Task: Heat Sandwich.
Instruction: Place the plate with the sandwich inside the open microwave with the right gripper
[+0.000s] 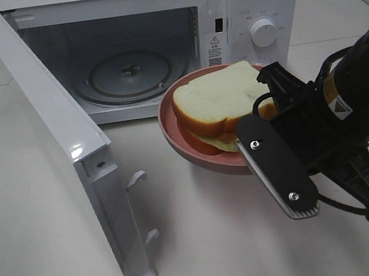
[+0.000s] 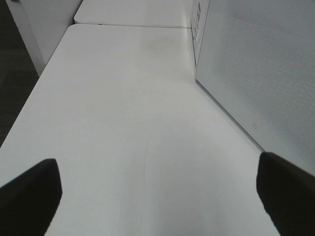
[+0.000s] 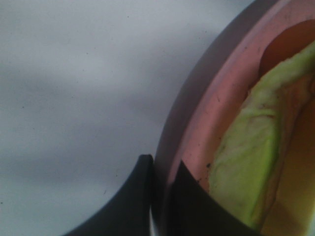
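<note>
Eyes on the microwave [image 1: 156,20]: its door [image 1: 57,147] is swung wide, but the pink plate [image 1: 177,135] hangs just in front of the opening, and a crooked entry could knock its rim on the frame or the sill. The sandwich [image 1: 216,97] lies loose on that plate with its slices askew, so any tilt may slide it off. Your right gripper [image 3: 163,169] is pinched on one edge of the rim only, and I'd expect the plate to sag or twist there. Your left gripper [image 2: 157,196] is spread wide, holding nothing, on the outer side of the door. The white table [image 1: 205,250] under the microwave looks smooth and slippery; pale tiles show behind it.
</note>
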`<state>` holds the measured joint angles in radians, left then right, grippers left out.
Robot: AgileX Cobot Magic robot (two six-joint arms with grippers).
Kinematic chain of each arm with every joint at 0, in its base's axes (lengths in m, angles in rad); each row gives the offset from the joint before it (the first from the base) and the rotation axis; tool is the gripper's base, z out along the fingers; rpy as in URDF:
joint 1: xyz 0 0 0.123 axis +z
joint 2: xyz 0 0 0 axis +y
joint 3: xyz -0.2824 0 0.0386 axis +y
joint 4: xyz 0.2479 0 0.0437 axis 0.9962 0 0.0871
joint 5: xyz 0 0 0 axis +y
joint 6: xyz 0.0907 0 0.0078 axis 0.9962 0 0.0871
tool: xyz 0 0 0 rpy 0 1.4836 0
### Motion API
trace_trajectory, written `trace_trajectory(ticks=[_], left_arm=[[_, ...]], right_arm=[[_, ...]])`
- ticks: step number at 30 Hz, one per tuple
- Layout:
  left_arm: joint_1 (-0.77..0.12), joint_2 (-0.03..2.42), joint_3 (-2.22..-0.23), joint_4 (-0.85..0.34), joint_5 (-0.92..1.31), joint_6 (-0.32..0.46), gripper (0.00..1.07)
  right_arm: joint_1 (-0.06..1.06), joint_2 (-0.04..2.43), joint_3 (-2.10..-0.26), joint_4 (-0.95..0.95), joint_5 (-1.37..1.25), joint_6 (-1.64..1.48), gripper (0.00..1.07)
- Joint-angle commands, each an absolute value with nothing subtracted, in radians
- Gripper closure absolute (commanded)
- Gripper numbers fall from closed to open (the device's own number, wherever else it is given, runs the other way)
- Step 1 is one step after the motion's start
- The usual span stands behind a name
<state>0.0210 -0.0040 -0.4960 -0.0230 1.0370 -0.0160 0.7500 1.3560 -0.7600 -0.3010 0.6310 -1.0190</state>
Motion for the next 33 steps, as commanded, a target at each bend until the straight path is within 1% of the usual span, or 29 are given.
trace_trajectory(ticks=[1, 2, 6, 10, 14, 22, 27, 33], left_arm=[[0.023, -0.024, -0.495, -0.025, 1.035, -0.017, 0.05], [0.023, -0.024, -0.495, -0.025, 1.035, -0.017, 0.05], [0.023, -0.024, -0.495, -0.025, 1.035, -0.017, 0.05], [0.023, -0.024, -0.495, -0.025, 1.035, -0.017, 0.05], [0.023, -0.024, -0.495, -0.025, 1.035, -0.017, 0.05], [0.023, -0.024, -0.495, -0.025, 1.035, -0.017, 0.05], [0.023, -0.024, -0.495, -0.025, 1.035, -0.017, 0.05], [0.023, -0.024, -0.495, -0.025, 1.035, -0.017, 0.05]], right_arm=[[0.705, 1.352, -0.760, -0.257, 0.590, -1.140, 1.07], [0.705, 1.352, -0.760, -0.257, 0.590, -1.140, 1.07], [0.648, 1.352, -0.760, -0.157, 0.580, -1.338, 1.07], [0.614, 1.352, -0.760, -0.088, 0.559, -1.433, 1.07], [0.604, 1.354, -0.760, -0.083, 0.557, -1.500, 1.07], [0.608, 1.410, -0.769, -0.084, 0.517, -1.515, 1.07], [0.608, 1.454, -0.815, -0.084, 0.512, -1.515, 1.07], [0.642, 1.497, -0.860, -0.084, 0.483, -1.523, 1.07]])
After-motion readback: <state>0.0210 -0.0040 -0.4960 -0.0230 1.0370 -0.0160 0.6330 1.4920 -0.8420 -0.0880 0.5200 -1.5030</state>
